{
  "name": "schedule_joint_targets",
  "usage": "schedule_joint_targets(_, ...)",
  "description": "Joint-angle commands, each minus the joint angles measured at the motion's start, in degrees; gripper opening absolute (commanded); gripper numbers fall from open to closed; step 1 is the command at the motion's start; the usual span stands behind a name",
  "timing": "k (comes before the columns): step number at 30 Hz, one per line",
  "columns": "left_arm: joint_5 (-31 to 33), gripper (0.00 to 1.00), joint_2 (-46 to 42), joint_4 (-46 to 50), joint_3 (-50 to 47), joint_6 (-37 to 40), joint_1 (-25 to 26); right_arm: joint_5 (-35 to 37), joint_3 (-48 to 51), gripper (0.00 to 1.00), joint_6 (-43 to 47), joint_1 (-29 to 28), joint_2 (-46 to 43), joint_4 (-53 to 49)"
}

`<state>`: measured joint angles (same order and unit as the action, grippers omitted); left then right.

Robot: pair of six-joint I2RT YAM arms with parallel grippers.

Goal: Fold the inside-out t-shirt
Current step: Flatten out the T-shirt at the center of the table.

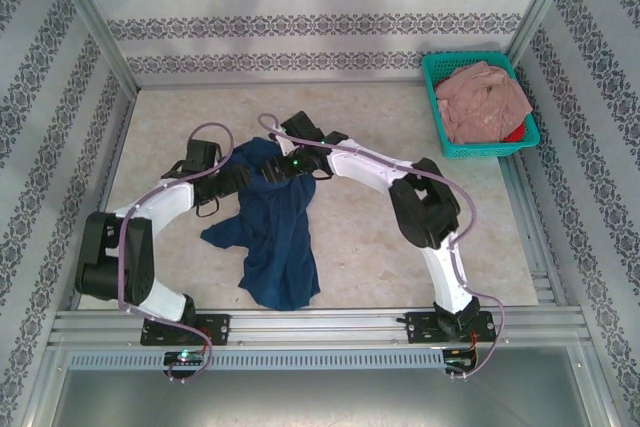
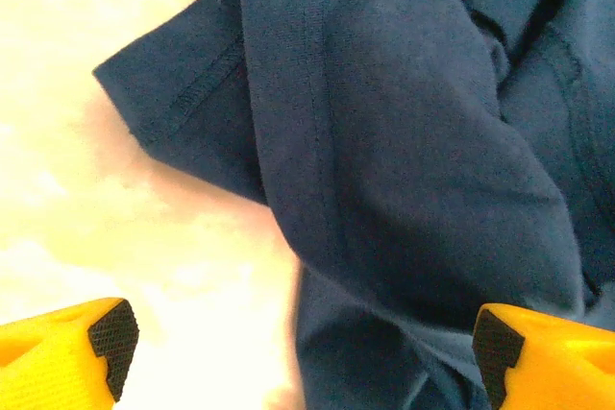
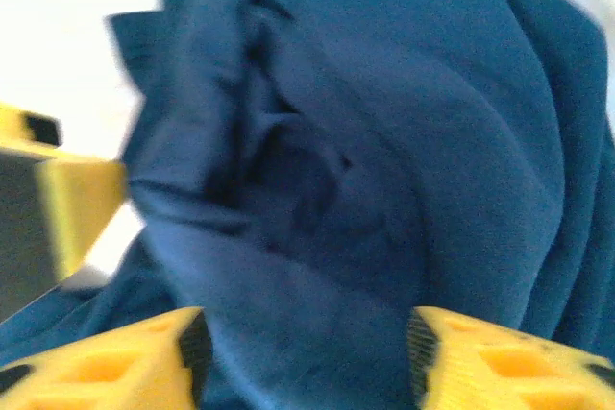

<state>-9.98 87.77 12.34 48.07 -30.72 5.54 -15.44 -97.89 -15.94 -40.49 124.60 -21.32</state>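
The inside-out t-shirt (image 1: 272, 237) is dark navy and lies crumpled in the middle of the table, trailing toward the near edge. Both grippers meet at its far end. My left gripper (image 1: 228, 184) stands open beside the shirt's left edge. In the left wrist view a sleeve with its stitched hem (image 2: 183, 93) lies flat ahead, and cloth (image 2: 404, 141) reaches in between the wide-spread fingers (image 2: 113, 338). My right gripper (image 1: 285, 165) sits over the bunched top of the shirt. A thick fold of cloth (image 3: 307, 333) fills the gap from pad to pad there.
A teal basket (image 1: 478, 150) stands at the back right, holding a dusty pink garment (image 1: 485, 97) and something red (image 1: 514, 133). Patterned walls close in the table on three sides. A metal rail (image 1: 320, 322) runs along the near edge.
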Motion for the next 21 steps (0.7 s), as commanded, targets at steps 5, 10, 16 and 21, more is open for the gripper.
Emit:
schedule_joint_targets(5,-2.0,0.85,7.8,-5.4,5.1,-1.7,-0.1,6.6,-6.4,0.51,-1.1,1.1,3.7,-1.9)
schedule_joint_targets(10,-4.2,0.68,12.8,-9.5,7.9,-2.5,-0.1,4.2,-5.9,0.44,-1.8,2.1,5.1,-1.6)
schedule_joint_targets(16,-10.7,0.17,12.5,-14.8,10.4,-2.6,-0.1,-1.3,-5.8,0.0,-0.2,5.9,-0.3,-2.2)
schedule_joint_targets(21,-18.3,0.0,-2.4,-19.8,11.2,-5.5,2.9,-6.1,5.4,0.0,0.9,12.1,-22.7,2.5)
